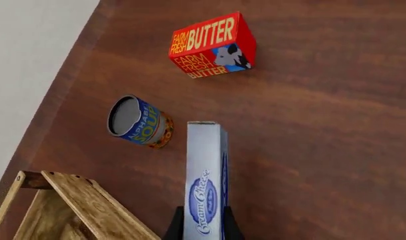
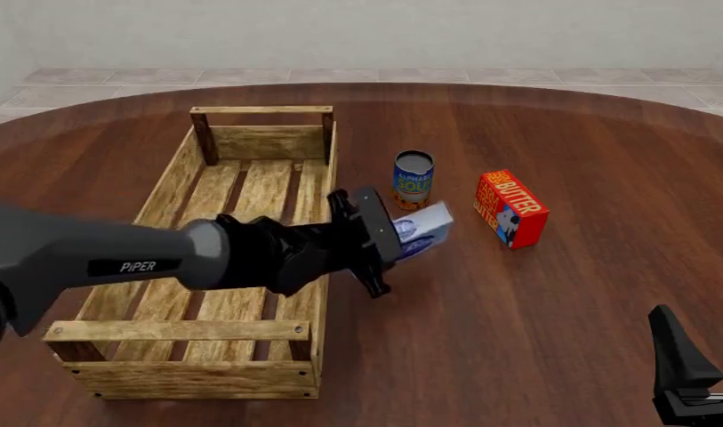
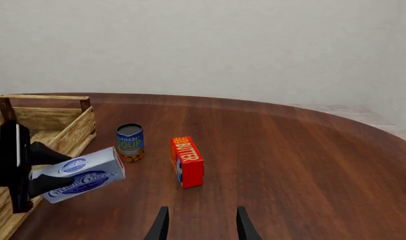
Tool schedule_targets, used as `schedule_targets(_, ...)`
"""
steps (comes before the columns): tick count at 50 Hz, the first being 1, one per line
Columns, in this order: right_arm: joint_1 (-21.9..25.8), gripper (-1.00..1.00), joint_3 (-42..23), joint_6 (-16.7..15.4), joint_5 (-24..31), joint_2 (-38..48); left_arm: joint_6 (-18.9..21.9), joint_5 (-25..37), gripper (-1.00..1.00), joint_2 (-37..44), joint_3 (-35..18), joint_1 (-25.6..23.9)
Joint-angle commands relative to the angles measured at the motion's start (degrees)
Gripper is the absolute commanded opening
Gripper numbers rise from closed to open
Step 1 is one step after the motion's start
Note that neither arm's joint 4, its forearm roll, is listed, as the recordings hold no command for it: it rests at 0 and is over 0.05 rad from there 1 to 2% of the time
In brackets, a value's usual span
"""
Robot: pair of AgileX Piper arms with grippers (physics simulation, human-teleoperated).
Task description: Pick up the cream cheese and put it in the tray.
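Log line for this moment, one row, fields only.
phase: carry | left gripper: shut on cream cheese, lifted beside tray | right gripper: open, idle | soup can, butter box: on table

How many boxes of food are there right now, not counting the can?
2. The cream cheese is held off the table in the left gripper, beside the tray. The butter box stands right of the can.

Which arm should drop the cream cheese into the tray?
Left. The left gripper already grips the cream cheese beside the tray; the right gripper is open, empty and far off.
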Motion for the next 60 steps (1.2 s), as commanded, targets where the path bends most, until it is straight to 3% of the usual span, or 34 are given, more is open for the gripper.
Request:
schedule_targets(1, 0.0, 1.00, 0.0, 0.0, 0.0, 0.0, -1.3, -2.1, -1.00, -4.2, 3.2, -0.5)
schedule_targets(51, 0.0, 1.00, 0.0, 0.0, 0.0, 0.0, -11.4, -2.7, -1.00, -24.7, 12.0, 6.5)
schedule_targets(60, 0.0, 1.00, 0.0, 0.0, 0.0, 0.0, -12.4, -0.3, -1.00, -28.5, 11.2, 8.7)
